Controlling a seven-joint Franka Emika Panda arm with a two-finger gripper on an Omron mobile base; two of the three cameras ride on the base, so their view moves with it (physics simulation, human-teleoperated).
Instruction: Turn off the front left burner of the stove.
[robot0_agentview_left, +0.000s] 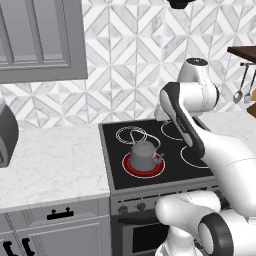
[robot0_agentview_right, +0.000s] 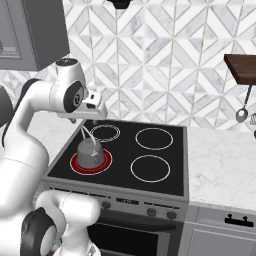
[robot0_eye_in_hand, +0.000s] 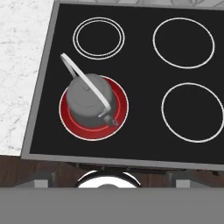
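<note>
The knobs (robot0_agentview_right: 150, 212) sit untouched; the front left burner (robot0_eye_in_hand: 94, 107) glows red under the kettle (robot0_eye_in_hand: 89, 103); the claw's opening cannot be told.

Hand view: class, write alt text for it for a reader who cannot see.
Looking down on a black stove, a grey kettle sits on the glowing red front left burner. The other three rings are dark, and white marble counter lies alongside.

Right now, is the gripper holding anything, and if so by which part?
Nothing appears held. The hand camera looks down from above the stove, where the kettle sits alone on the red front left burner. The fingers aren't visible.
</note>
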